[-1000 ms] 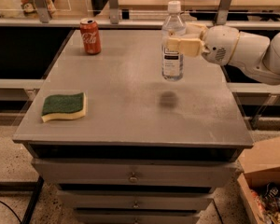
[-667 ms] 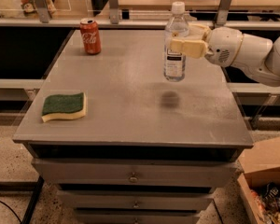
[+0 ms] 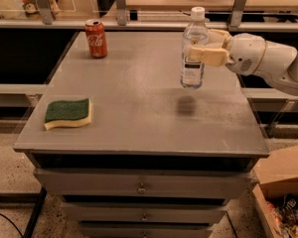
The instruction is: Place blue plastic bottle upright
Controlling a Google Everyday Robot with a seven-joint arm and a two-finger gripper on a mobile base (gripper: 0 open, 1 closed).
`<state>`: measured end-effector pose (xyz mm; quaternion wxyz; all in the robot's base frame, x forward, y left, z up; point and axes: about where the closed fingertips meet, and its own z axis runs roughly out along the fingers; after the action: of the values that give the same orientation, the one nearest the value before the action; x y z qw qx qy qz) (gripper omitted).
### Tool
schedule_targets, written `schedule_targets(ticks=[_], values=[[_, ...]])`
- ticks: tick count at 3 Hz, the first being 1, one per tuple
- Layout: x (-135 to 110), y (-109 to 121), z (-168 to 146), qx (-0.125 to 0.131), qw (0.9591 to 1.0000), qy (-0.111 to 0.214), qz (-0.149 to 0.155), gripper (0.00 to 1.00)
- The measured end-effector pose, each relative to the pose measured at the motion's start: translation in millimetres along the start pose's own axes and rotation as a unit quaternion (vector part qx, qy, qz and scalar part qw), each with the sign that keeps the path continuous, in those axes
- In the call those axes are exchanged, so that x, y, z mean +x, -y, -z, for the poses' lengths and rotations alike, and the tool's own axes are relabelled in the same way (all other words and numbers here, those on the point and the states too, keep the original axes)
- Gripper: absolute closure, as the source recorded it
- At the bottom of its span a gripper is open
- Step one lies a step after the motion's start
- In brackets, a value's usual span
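The blue plastic bottle is clear and ribbed, with a white cap and a white label. It hangs upright above the right part of the grey table, its shadow on the surface below it. My gripper comes in from the right on a white arm and is shut on the bottle at mid height, cream fingers on both sides.
A red Coca-Cola can stands at the table's back left. A green and yellow sponge lies at the front left. Drawers are below the tabletop. A cardboard box sits on the floor at the right.
The gripper and the held bottle have shifted slightly to the right. The bottle stays upright and off the surface.
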<state>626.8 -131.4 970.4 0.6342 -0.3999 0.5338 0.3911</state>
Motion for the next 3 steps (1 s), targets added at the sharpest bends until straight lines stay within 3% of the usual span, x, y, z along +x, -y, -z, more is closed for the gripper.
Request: schedule_targets(ticks=[2,3], values=[[19.8,-7.6,7.4,-0.021,0.9996,-0.005,0.016,1.00],[28.7,-10.4,9.1,-0.027,0.9995,0.001,0.017,0.83]])
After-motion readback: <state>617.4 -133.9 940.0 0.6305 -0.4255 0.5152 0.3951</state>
